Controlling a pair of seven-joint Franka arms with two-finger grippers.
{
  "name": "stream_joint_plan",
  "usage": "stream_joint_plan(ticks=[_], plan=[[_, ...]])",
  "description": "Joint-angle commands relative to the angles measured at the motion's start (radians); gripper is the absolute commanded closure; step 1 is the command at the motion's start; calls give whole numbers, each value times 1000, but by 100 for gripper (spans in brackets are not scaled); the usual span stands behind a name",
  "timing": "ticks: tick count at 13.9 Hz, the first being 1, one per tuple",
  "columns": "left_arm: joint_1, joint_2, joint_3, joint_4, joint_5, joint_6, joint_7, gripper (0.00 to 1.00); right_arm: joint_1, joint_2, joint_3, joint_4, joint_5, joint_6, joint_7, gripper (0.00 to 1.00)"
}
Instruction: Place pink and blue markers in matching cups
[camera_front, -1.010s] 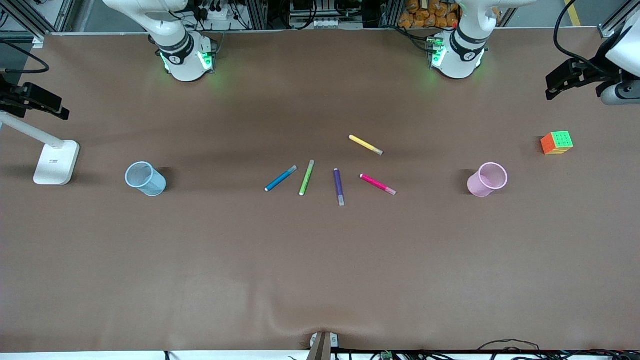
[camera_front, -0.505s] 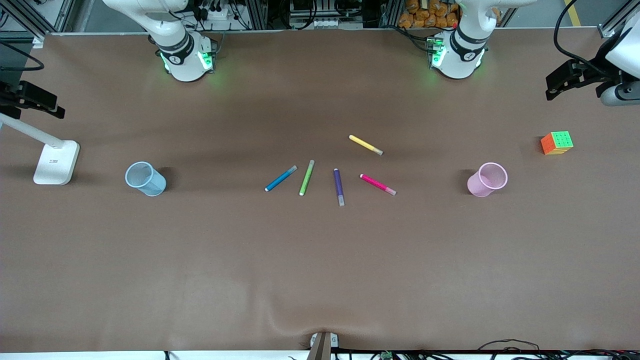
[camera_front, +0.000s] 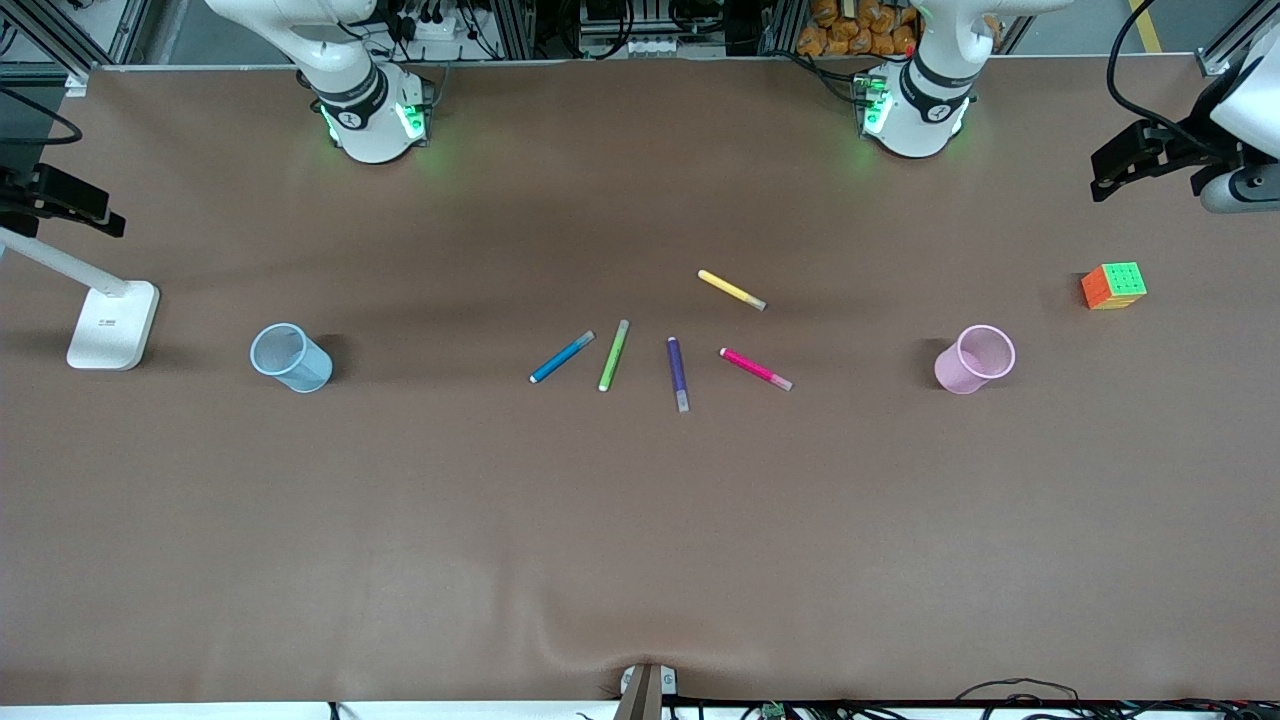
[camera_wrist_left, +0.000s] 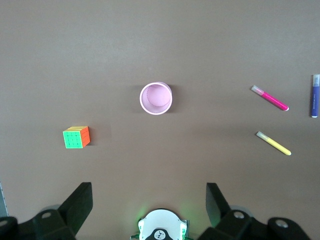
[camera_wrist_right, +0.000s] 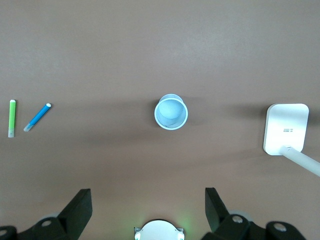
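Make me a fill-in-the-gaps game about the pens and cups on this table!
1. The pink marker lies nearest the ____ cup.
2. The pen between the blue marker and the purple pen is ____.
3. The colourful cube sits toward the ____ arm's end of the table.
4. Inside, the blue cup is ____.

Missing words: pink; green; left; empty

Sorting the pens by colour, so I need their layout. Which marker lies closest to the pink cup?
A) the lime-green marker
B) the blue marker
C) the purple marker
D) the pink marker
D: the pink marker is the last pen in the row toward the left arm's end of the table, where the pink cup stands; the purple marker, lime-green marker and blue marker lie progressively farther from it.
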Motion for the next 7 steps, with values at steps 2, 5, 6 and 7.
stream_joint_plan(ticks=[2,5,6,7], plan=[[7,-15,-4,-20,-11,25,-6,0,14,-13,12,-1,11,-2,-12,0],[7,-14,-4,-23,-10,31,-6,0,10,1,4,1,11,-5,-12,0],[7,-12,-4,-23,-10,31,-6,0,13,1,4,1,11,-7,-12,0],[7,-11,-4,-25,-10,31,-6,0,13,3,4,1,11,-8,-12,0]])
